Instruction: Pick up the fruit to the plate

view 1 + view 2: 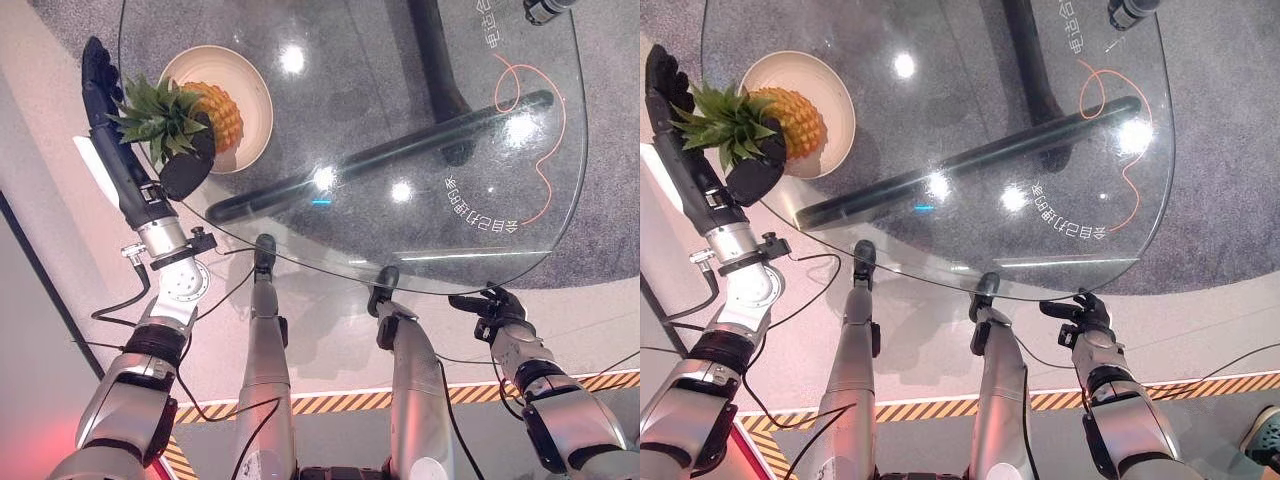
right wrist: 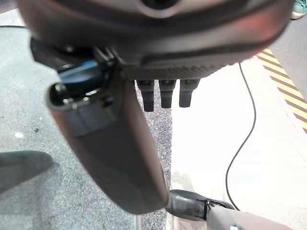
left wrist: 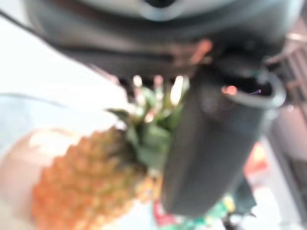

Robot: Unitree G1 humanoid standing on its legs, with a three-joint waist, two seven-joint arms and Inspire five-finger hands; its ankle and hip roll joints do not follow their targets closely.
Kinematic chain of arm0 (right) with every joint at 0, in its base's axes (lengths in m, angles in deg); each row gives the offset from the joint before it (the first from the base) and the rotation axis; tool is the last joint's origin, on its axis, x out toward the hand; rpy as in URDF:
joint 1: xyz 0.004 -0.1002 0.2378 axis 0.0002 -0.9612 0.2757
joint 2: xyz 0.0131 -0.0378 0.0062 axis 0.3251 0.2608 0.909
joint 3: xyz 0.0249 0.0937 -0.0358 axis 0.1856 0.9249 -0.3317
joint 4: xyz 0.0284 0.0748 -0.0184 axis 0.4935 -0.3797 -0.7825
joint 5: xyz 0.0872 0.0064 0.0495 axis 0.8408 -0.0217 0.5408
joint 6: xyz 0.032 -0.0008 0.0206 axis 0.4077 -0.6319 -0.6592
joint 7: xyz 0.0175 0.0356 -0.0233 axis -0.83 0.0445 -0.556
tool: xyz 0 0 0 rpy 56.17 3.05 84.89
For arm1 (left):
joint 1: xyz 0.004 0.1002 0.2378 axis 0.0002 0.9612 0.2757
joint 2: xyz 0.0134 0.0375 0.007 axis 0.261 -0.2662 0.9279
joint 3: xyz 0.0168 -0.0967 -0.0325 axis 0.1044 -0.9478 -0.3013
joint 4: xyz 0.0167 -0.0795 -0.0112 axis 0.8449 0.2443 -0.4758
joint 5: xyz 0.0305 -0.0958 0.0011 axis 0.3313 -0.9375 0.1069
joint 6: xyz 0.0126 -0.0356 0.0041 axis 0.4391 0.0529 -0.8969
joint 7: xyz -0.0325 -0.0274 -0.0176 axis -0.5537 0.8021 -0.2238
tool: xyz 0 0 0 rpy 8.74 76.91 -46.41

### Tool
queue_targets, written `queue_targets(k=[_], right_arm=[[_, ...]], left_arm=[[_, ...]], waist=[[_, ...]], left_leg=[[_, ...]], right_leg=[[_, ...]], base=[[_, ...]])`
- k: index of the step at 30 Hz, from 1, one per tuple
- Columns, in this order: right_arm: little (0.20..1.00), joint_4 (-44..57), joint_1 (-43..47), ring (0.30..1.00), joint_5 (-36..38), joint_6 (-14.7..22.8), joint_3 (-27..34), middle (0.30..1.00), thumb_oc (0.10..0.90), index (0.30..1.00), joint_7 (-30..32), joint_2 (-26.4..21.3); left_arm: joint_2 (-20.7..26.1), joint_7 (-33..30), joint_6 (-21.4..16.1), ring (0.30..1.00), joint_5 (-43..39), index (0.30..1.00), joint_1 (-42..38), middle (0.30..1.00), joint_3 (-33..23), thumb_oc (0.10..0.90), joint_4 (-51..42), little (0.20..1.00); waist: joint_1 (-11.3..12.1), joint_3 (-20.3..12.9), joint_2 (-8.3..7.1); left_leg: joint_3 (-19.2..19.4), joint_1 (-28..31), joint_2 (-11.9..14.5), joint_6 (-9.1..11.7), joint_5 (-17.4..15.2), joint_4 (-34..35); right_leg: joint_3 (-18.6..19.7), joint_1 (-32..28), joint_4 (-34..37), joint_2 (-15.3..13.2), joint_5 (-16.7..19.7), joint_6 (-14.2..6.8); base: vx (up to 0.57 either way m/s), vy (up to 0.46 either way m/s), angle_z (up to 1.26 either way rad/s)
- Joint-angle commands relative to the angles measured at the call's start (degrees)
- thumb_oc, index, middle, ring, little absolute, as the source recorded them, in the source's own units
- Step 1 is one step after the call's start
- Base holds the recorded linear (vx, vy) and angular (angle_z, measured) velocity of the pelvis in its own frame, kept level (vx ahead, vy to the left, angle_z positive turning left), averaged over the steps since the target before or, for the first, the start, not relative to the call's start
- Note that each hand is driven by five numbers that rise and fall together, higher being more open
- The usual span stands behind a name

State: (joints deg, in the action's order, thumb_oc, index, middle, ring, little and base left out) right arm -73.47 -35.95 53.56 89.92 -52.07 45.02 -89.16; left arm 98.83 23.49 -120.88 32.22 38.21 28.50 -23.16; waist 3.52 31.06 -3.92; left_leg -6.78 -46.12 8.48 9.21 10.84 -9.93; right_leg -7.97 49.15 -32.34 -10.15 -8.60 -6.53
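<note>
Your right hand (image 1: 497, 308) is hanging below the near edge of the glass table (image 1: 420, 150), well away from the plate (image 1: 250, 95), its fingers spread open and holding nothing. Your left hand (image 1: 110, 140) is reaching beside the plate, fingers stretched out straight, thumb lying against the leafy crown of the pineapple (image 1: 215, 115). You're seeing the fruit already lying on the plate, so the job is looking nearly finished; only letting go and drawing back is remaining. Leaves are hiding the exact contact.
</note>
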Motion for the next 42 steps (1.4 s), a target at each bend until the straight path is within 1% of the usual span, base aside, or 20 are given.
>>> queue_targets(k=[1,7,13,18,24,32,34,38,42], right_arm=[[0.900,0.08,-4.05,0.900,1.46,0.85,2.86,0.900,0.800,0.900,2.29,-1.64],[0.900,0.09,-4.15,0.900,0.94,0.70,3.28,0.900,0.800,0.900,2.17,-1.95],[0.900,0.09,-4.45,0.900,0.97,0.53,3.44,0.900,0.800,0.900,2.00,-2.28],[0.900,0.23,-4.76,0.900,0.84,0.51,3.72,0.900,0.800,0.900,1.86,-2.32],[0.900,0.07,-4.80,0.900,0.71,0.43,3.78,0.900,0.800,0.900,1.58,-2.48],[0.900,0.19,-5.17,0.900,0.88,0.98,3.66,0.900,0.800,0.900,1.80,-1.72],[0.900,0.12,-5.12,0.900,0.90,0.88,3.75,0.900,0.800,0.900,2.01,-1.54],[0.900,0.34,-5.48,0.900,0.98,0.55,4.09,0.900,0.800,0.900,1.89,-1.70],[0.900,0.55,-6.26,0.900,1.08,1.03,4.16,0.900,0.800,0.900,1.93,-1.41]], left_arm=[[-0.55,0.04,-5.19,0.900,1.05,0.900,-2.11,0.900,-4.74,0.800,-4.01,0.900],[-0.58,1.20,-5.38,0.900,0.55,0.900,-0.97,0.900,-4.67,0.800,-6.05,0.900],[-0.53,1.45,-6.08,0.900,1.90,0.900,-0.41,0.900,-4.20,0.800,-8.21,0.900],[-0.23,1.49,-5.83,0.900,3.42,0.900,-0.44,0.900,-3.50,0.800,-10.10,0.900],[0.28,2.29,-6.73,0.900,2.80,0.900,-0.90,0.900,-3.32,0.800,-12.85,0.900],[0.94,4.88,-6.35,0.900,0.65,0.900,-2.26,0.900,-3.89,0.800,-17.82,0.900],[0.76,5.31,-5.44,0.900,0.55,0.900,-2.50,0.900,-3.83,0.800,-19.49,0.900],[0.74,5.63,-5.04,0.900,0.83,0.900,-2.30,0.900,-4.22,0.800,-21.00,0.900],[0.79,6.49,-4.46,0.900,0.47,0.900,-1.71,0.900,-4.31,0.800,-21.96,0.900]], waist=[[0.39,-1.27,-1.06],[0.62,-1.27,-0.39],[0.69,-1.27,-0.24],[0.68,-1.27,-0.18],[0.69,-1.27,-0.07],[0.64,-1.27,-0.15],[0.67,-1.27,-0.12],[0.72,-1.27,-0.19],[0.72,-1.27,-0.12]], left_leg=[[2.50,1.34,-6.90,-3.99,-10.20,-7.87],[2.63,1.23,-7.00,-4.11,-10.14,-8.04],[2.61,1.25,-7.04,-4.17,-10.09,-8.23],[2.72,1.35,-7.05,-4.22,-10.05,-8.28],[2.89,1.30,-6.87,-4.23,-10.02,-8.30],[2.86,1.25,-6.93,-4.31,-10.24,-8.43],[2.76,1.43,-7.05,-4.34,-10.15,-8.22],[2.96,1.63,-6.97,-4.31,-10.24,-8.28],[3.07,1.84,-6.88,-4.25,-10.32,-8.37]], right_leg=[[-1.27,-6.96,14.02,4.60,8.77,0.38],[-1.48,-6.65,13.37,4.26,8.48,0.45],[-1.53,-6.69,13.15,4.06,8.52,0.44],[-1.57,-6.76,13.02,3.94,8.63,0.38],[-1.52,-6.70,12.72,3.83,8.50,0.41],[-1.61,-6.58,12.56,3.79,8.54,0.30],[-1.69,-6.74,12.72,3.74,8.66,0.26],[-1.97,-7.07,12.60,3.53,8.47,0.28],[-2.06,-7.36,12.57,3.36,8.33,0.35]], base=[[0.00,0.000,0.00],[0.00,0.000,0.00],[0.00,0.000,0.00],[0.00,0.000,0.00],[0.00,0.000,0.01],[0.01,-0.019,0.05],[0.01,-0.007,0.02],[0.00,0.000,0.00],[0.00,0.000,0.00]])
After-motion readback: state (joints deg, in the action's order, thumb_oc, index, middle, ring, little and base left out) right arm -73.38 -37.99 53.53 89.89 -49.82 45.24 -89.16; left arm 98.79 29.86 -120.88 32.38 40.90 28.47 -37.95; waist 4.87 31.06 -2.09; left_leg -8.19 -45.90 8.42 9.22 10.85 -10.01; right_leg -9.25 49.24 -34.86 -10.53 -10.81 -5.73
